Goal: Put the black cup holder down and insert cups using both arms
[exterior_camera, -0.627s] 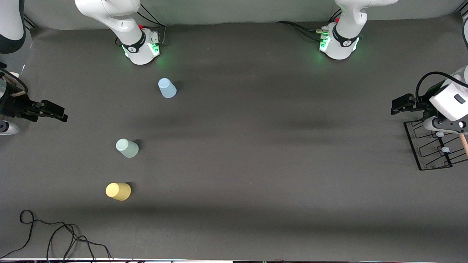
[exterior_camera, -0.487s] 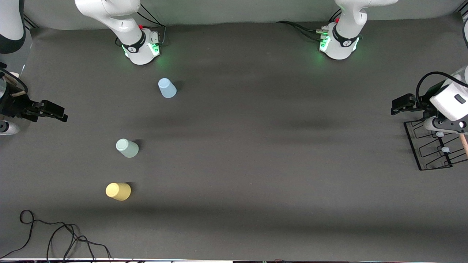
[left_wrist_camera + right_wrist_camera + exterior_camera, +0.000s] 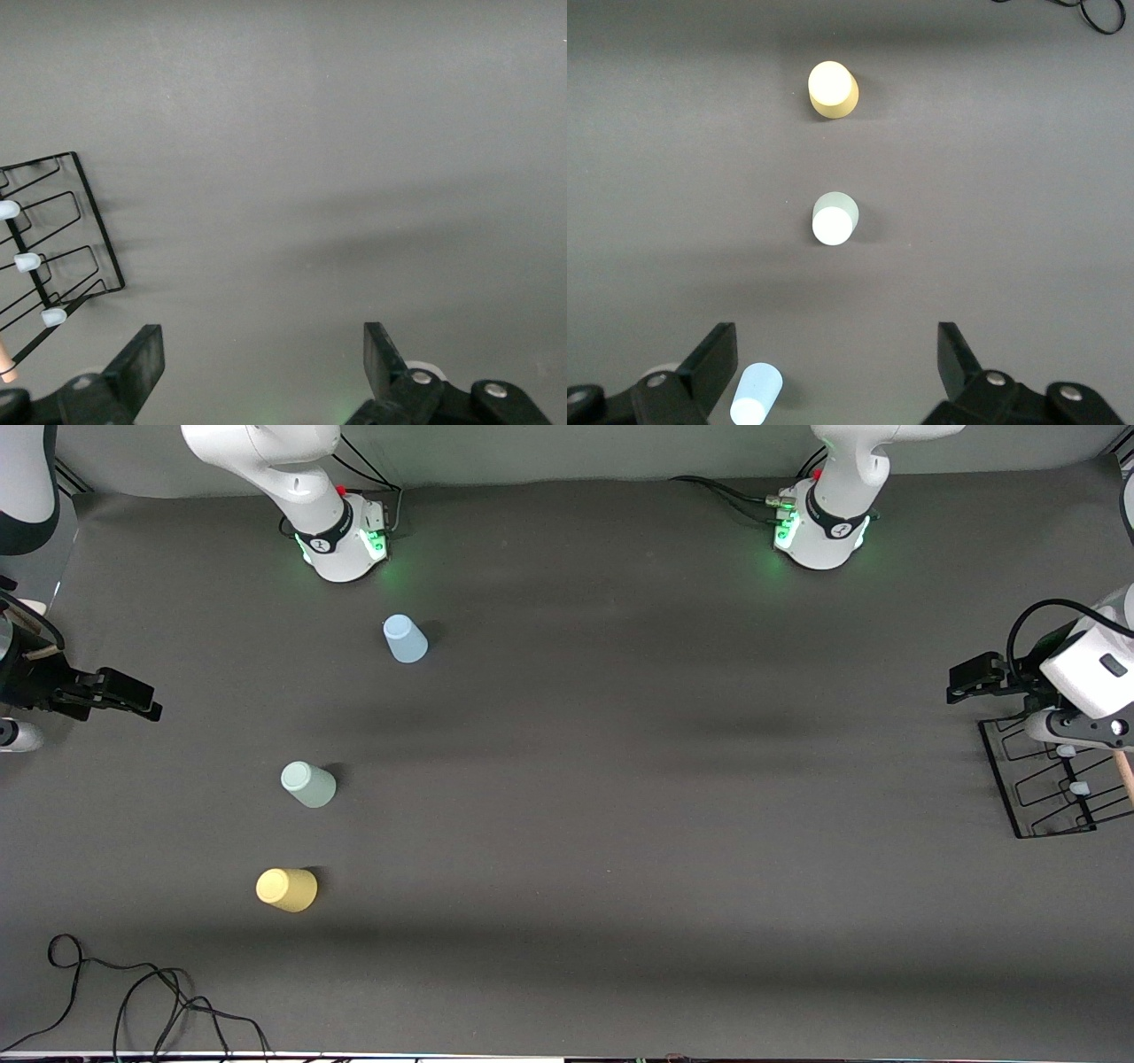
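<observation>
Left hand (image 3: 257, 359) gapes empty beside the black cup holder (image 3: 53, 257); right hand (image 3: 837, 367) likewise, over the cups (image 3: 834, 217).

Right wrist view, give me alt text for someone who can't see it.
Three upside-down plastic cups stand apart in a row on a dark grey table: a yellow cup, a pale green cup and a light blue cup. The open right gripper hangs over them, the blue cup nearest its fingers.

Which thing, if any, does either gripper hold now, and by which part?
Nothing is held. The left gripper is open beside the black wire cup holder; the right gripper is open above the table, apart from the cups.
</observation>
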Available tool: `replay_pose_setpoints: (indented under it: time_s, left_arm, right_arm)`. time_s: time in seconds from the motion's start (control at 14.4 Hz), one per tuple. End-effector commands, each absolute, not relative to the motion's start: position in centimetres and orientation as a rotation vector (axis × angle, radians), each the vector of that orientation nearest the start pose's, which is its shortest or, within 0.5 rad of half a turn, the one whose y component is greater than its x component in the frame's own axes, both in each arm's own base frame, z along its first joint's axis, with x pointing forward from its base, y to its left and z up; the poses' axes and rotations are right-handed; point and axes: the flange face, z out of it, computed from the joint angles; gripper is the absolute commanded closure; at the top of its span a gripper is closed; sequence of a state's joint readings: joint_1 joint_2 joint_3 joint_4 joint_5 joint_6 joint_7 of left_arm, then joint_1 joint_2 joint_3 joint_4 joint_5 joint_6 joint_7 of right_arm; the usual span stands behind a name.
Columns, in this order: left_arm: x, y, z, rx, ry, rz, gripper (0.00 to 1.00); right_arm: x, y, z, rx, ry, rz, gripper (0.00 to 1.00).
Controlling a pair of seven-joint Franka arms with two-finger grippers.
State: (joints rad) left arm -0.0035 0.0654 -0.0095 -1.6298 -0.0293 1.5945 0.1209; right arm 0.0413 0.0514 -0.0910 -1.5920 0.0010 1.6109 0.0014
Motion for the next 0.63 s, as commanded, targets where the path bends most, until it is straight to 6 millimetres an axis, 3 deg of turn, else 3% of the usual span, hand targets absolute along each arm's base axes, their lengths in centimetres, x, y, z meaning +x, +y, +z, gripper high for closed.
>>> replay_pose_setpoints:
  time_s: [0.0,0.56]
  left_arm:
    - [56.13,-1.29,56.64,-3.169,0.237,0.145,0.0]
    - [56.03,-1.24,56.5,-3.164,0.235,0.16,0.0]
  right_arm:
    - [57.02,-2.66,59.72,-3.124,0.1,0.018,0.0]
    - [57.12,-2.55,59.56,-3.123,0.1,0.021,0.0]
